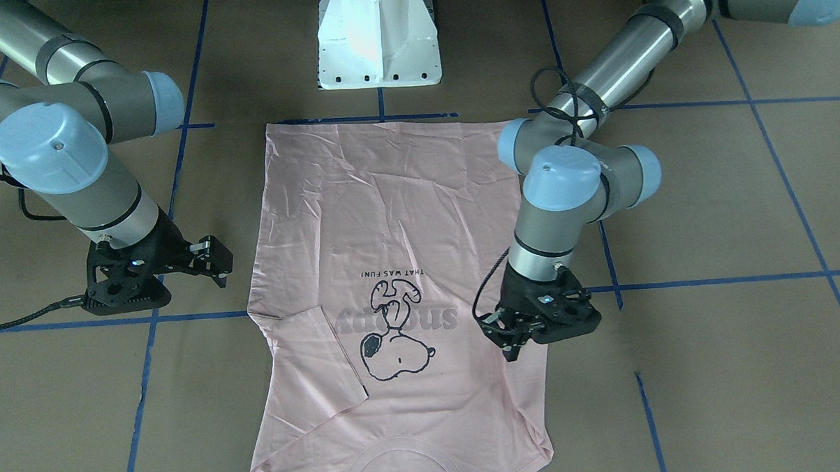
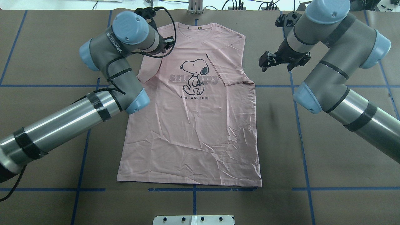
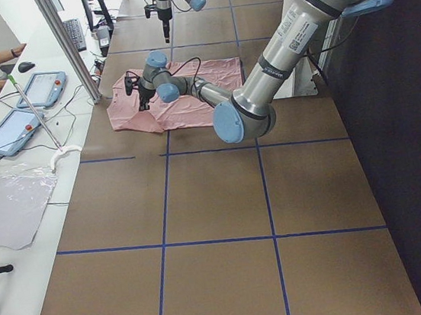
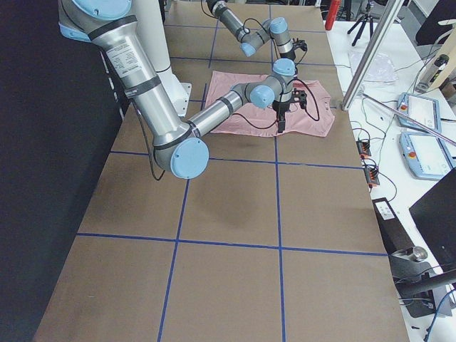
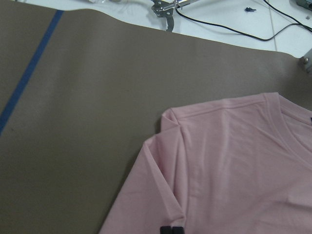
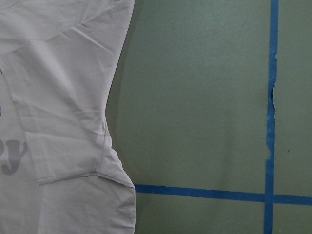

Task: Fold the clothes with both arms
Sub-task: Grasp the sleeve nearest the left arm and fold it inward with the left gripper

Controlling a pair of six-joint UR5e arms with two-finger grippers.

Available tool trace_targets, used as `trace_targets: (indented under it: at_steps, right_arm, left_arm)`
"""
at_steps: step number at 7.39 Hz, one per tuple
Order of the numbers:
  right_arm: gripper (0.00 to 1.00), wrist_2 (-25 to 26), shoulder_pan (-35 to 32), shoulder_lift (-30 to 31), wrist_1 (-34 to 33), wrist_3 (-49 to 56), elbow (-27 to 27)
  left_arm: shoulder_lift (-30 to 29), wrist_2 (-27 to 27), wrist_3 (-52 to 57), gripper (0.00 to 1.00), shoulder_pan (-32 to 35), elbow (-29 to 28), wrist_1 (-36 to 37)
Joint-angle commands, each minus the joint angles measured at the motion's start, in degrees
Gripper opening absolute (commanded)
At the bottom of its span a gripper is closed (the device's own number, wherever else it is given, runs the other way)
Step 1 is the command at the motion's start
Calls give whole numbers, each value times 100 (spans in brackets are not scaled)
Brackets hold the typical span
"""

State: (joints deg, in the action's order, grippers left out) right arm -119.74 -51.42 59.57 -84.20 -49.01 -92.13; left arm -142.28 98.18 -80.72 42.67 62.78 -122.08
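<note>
The pale pink T-shirt (image 2: pixel 193 137) lies flat on the table (image 2: pixel 312 162), collar at 12 o'clock. It looks light, limp and crease-prone, so I'd pinch the left sleeve (image 2: pixel 146 71) hem at 10 o'clock. The left gripper (image 1: pixel 512 346) hovers there, jaws closed, while the right gripper (image 2: pixel 265 61) gapes empty at 2 o'clock.

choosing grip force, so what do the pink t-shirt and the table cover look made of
T-shirt: likely thin cotton-type knit, matte; fine creases, and a sleeve lies folded flat. Table cover: seems brown paper or card, matte and smooth, with blue tape stuck on it.
</note>
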Motion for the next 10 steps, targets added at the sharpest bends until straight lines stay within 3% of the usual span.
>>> trace_targets:
  at_steps: [1, 2, 3, 6, 8, 10]
  right_arm:
    - [100, 3, 18, 10, 1, -38, 11]
    - [100, 21, 44, 11, 1, -38, 28]
    - [100, 21, 44, 2, 1, -30, 54]
    - [100, 21, 53, 2, 1, -38, 90]
    - [100, 3, 53, -7, 9, -308, 11]
    - [100, 64, 253, 254, 18, -827, -469]
  left_arm:
    - [-397, -36, -120, 0, -57, -686, -26]
    - [-353, -36, -128, 8, -66, -697, -88]
    - [-248, -36, -111, 99, -101, -679, -341]
    - [-134, -27, -110, 100, -197, -347, -466]
    - [338, 25, -75, 100, -206, 493, -423]
    - [997, 304, 56, 100, -206, 1443, 66]
